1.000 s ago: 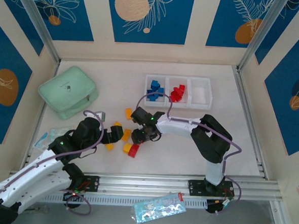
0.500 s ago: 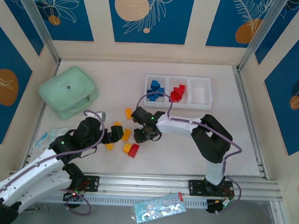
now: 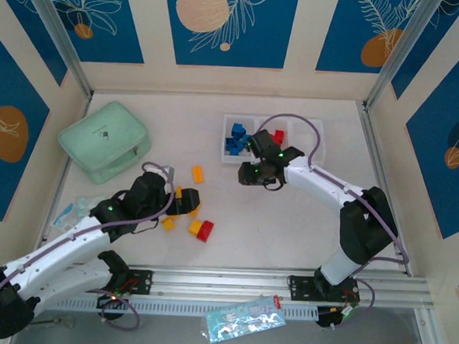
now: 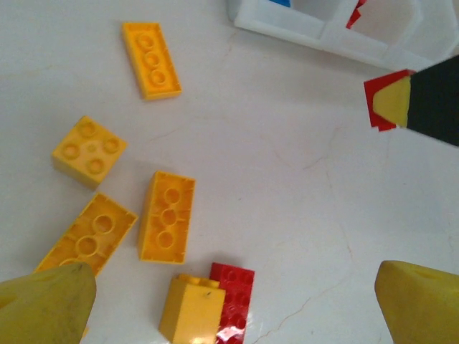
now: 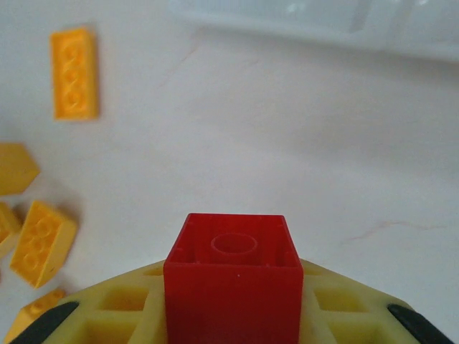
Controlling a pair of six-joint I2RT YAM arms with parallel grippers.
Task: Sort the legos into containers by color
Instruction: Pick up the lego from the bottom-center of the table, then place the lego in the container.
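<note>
Right pincer (image 3: 253, 173) beside white tray (image 3: 307, 145), yellow legos (image 3: 197, 174) scattered left

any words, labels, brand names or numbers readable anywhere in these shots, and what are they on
No text can be read anywhere.
On the plastic packet by the near rail: possibly print, too small to read.
On the mint green case: a small dark mark, too small to read.
On the yellow brick studs: no lettering legible.
On the red brick: no marking legible.
On the wall panels: leaf and circle drawings, no lettering.

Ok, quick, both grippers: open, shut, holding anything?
Left gripper: open, holding nothing.
Right gripper: shut on a small red plastic building brick.
</note>
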